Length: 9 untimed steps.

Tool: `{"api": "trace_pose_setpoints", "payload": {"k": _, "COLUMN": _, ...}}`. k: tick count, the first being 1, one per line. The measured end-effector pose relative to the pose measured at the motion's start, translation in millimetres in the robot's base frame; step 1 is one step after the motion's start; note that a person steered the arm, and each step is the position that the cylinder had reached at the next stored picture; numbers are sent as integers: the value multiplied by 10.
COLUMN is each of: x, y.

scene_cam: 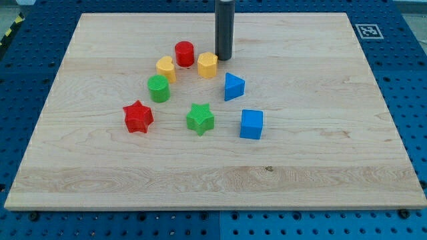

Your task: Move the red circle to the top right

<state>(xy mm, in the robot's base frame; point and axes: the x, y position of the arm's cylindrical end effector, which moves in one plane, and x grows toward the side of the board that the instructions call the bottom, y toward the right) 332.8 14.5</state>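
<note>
On the wooden counter [320, 153], the red star [138, 117] lies farthest to the view's left. Next come the green cylinder [159, 88] and the yellow block [165, 69] just above it. The red circle [185, 53] sits toward the view's top, left of centre. A green star [200, 119] lies lower down. The yellow hexagon [207, 65] touches my tip [223, 58], which has no gripper to open or close. Rightward are the blue triangle [233, 87] and blue cube [251, 124].

Our rod [224, 27] ran off the view's top edge, upper part unseen. Board [373, 167] bottom corners were in view. Small marker [366, 30] at top right, pattern probably too small to read.
</note>
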Motion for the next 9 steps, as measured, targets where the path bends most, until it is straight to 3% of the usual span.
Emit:
{"api": "trace_pose_setpoints", "payload": {"k": 2, "x": 0, "y": 0}}
{"api": "trace_pose_setpoints", "payload": {"k": 3, "x": -567, "y": -175}}
{"api": "trace_pose_setpoints", "payload": {"k": 4, "x": -871, "y": -769}}
{"api": "trace_pose_setpoints", "payload": {"k": 5, "x": -442, "y": -1532}}
{"api": "trace_pose_setpoints", "payload": {"k": 6, "x": -9, "y": -1688}}
{"api": "trace_pose_setpoints", "payload": {"k": 7, "x": -18, "y": -1676}}
{"api": "trace_pose_setpoints", "payload": {"k": 9, "x": -10, "y": -782}}
